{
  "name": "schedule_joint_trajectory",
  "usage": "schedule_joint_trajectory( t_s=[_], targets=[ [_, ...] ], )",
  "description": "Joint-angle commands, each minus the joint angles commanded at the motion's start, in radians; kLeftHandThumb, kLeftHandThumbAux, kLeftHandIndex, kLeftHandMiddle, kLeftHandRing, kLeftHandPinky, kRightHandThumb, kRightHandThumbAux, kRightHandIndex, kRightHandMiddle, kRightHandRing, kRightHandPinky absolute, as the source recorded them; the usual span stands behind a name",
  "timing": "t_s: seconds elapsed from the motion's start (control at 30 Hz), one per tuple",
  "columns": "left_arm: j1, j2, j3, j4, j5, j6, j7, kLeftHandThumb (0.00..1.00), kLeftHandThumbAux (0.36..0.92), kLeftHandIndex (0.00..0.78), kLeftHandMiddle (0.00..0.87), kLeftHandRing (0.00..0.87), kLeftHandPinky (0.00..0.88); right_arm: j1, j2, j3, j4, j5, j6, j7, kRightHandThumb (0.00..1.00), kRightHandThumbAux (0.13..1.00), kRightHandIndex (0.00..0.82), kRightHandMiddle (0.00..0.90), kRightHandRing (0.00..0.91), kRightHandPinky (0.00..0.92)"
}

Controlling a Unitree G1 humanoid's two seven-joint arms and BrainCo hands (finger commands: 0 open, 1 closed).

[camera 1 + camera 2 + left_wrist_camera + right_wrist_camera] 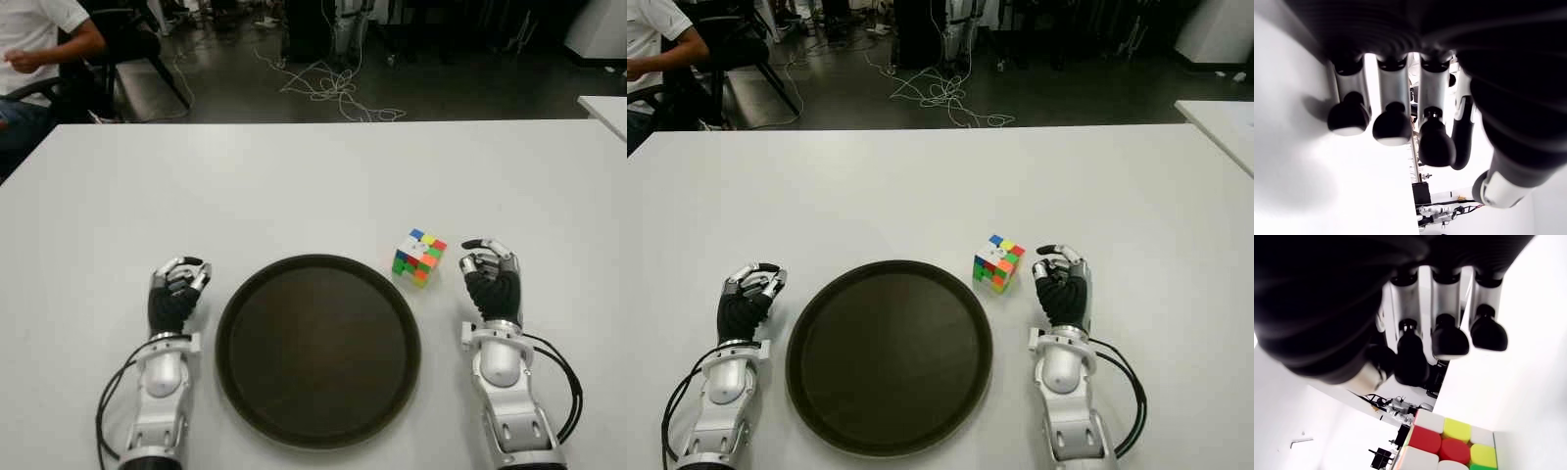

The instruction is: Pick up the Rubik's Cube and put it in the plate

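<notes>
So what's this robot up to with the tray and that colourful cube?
Nothing is being held yet. The Rubik's Cube sits on the white table, just off the far right rim of the empty dark plate. The right hand is beside the cube, not touching it. The left hand is left of the plate.

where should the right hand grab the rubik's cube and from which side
Grip the Rubik's Cube across two opposite side faces, coming from the right, where the right hand lies with fingers curled and empty. The cube sits flat on the table, turned corner-on to the robot, so the wrist probably needs some rotation. It stands clear of the plate, leaving its faces free.
</notes>
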Motion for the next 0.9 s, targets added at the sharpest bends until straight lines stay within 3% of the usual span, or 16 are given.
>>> schedule_joint_trajectory(
  t_s=[0.37,0.9],
  targets=[
    [0.0,-0.001,0.002,0.005,0.001,-0.022,0.004,0.715,0.701,0.445,0.82,0.84,0.831,-0.001,-0.008,0.006,0.008,-0.006,-0.011,-0.003,0.697,0.727,0.439,0.805,0.816,0.811],
    [-0.001,0.008,-0.003,0.007,0.01,-0.001,0.0,0.715,0.701,0.445,0.822,0.839,0.828,-0.001,0.005,-0.011,0.026,0.037,-0.07,0.005,0.688,0.731,0.437,0.803,0.816,0.811]
  ],
)
